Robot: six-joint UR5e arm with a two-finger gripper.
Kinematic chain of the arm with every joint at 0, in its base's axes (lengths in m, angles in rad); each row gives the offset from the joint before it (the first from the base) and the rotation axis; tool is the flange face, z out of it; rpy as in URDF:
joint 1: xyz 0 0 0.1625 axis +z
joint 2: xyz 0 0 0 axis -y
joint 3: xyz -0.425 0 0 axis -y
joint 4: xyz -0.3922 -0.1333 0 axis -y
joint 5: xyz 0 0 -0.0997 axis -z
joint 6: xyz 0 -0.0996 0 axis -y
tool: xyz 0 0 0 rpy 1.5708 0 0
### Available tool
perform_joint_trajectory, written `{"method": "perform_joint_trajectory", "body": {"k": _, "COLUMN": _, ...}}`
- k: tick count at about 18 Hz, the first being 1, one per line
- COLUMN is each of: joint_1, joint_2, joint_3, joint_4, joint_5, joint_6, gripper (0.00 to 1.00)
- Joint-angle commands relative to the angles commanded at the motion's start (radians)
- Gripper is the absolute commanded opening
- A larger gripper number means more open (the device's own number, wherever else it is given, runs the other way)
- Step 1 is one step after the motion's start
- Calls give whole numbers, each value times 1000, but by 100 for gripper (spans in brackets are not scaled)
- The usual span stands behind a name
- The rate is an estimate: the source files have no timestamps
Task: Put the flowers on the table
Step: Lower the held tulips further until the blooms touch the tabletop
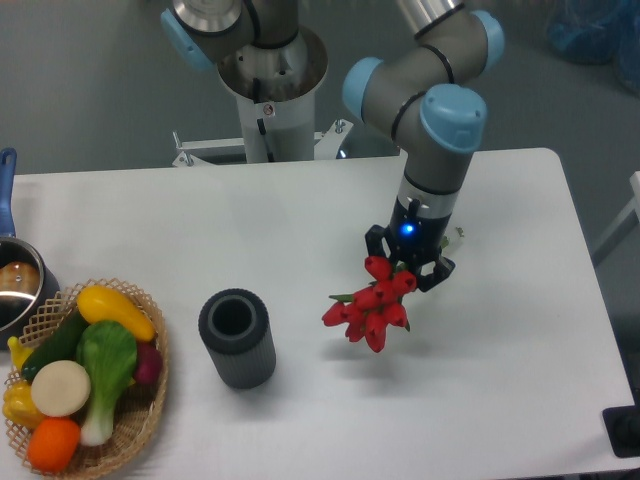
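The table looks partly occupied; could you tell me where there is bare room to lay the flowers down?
The table is bare right of and in front of the flowers, held in the gripper, out to the right edge. The left is crowded: dark cylinder, wicker basket, pot.

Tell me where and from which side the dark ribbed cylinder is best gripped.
Probably from above. The cylinder stands upright and open-topped, apart from the wicker basket and the flowers, so its ribbed outer wall near the rim suits two fingers.
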Motion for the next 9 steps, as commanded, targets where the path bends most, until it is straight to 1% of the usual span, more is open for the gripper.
{"method": "perform_joint_trajectory", "body": {"k": 2, "joint_1": -2, "joint_2": -25, "joint_3": 12, "joint_4": 2, "joint_5": 0, "joint_6": 3, "gripper": 30}}
{"method": "perform_joint_trajectory", "body": {"k": 6, "joint_1": -2, "joint_2": -45, "joint_3": 9, "joint_4": 2, "joint_5": 0, "joint_6": 18, "gripper": 31}}
{"method": "perform_joint_trajectory", "body": {"k": 9, "joint_1": -3, "joint_2": -57, "joint_3": 12, "joint_4": 2, "joint_5": 0, "joint_6": 18, "gripper": 34}}
